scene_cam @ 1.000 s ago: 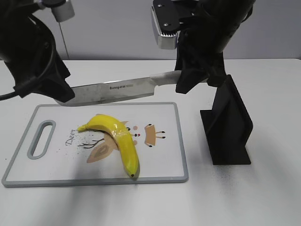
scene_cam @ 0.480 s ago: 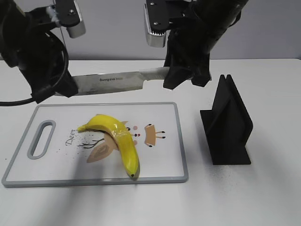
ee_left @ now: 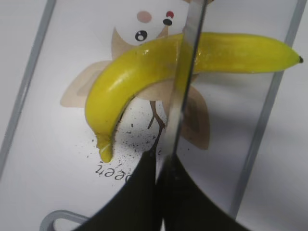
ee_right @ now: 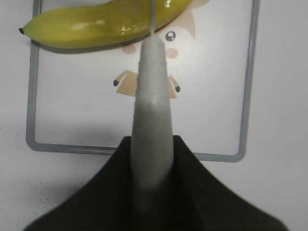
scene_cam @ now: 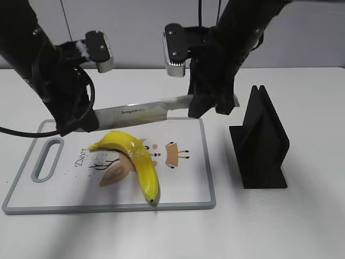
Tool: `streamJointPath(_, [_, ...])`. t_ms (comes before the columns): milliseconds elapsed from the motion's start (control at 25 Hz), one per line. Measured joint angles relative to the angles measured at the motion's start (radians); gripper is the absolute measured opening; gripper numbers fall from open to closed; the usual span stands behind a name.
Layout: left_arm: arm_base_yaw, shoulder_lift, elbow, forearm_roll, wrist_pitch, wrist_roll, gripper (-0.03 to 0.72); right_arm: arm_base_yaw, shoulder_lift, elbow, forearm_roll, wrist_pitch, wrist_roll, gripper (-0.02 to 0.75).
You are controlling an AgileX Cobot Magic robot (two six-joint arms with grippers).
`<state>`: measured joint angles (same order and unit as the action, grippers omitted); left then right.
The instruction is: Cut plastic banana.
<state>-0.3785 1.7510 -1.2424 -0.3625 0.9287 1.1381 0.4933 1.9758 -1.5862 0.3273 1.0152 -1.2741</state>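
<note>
1. Both arms have the knife (scene_cam: 141,110) up in the air. The right gripper (scene_cam: 207,103) is clamped on the pale handle (ee_right: 153,106), and the left gripper (scene_cam: 75,121) is pinching the tip end of the blade (ee_left: 185,72) between its fingers.

2. The plastic banana (scene_cam: 133,157) lies below the blade, on the cutting board (scene_cam: 188,183) with its deer print, down between the two grippers and a little to the front of them. The dark tip points toward the board's near edge and the stem toward the left gripper's side.

3. In the left wrist view the blade runs straight out from the fingers and crosses the banana close to its bend. In the right wrist view the handle points out from the jaws at the same stretch of fruit.

4. Done so far, by my reading: the knife is picked up, carried by both ends and lined up over the middle of the banana.

5. Left to do: the cut itself. The banana looks whole in every view, no gap showing, and in the exterior view the edge sits just above its top. Whether it touches the peel yet, I cannot tell.

6. The black knife stand (scene_cam: 262,144), off beyond the right gripper, holds no knife.
</note>
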Motion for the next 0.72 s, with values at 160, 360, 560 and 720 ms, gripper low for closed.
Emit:
streamJointPath(160, [0.000, 0.094, 0.003, -0.009, -0.029, 0.002, 0.001, 0.000, 0.098, 0.000, -0.012, -0.001, 0.043, 0.156])
streamJointPath(360, [-0.002, 0.193, 0.041, -0.039, -0.106, 0.012, 0.002, 0.000, 0.214, -0.009, -0.045, -0.010, 0.063, 0.157])
streamJointPath(560, [-0.001, 0.198, 0.041, -0.045, -0.109, 0.015, 0.002, -0.001, 0.228, -0.023, -0.049, -0.002, 0.065, 0.157])
streamJointPath(720, [-0.001, 0.192, 0.041, -0.047, -0.111, 0.015, 0.002, -0.001, 0.228, -0.029, -0.055, 0.006, 0.092, 0.160])
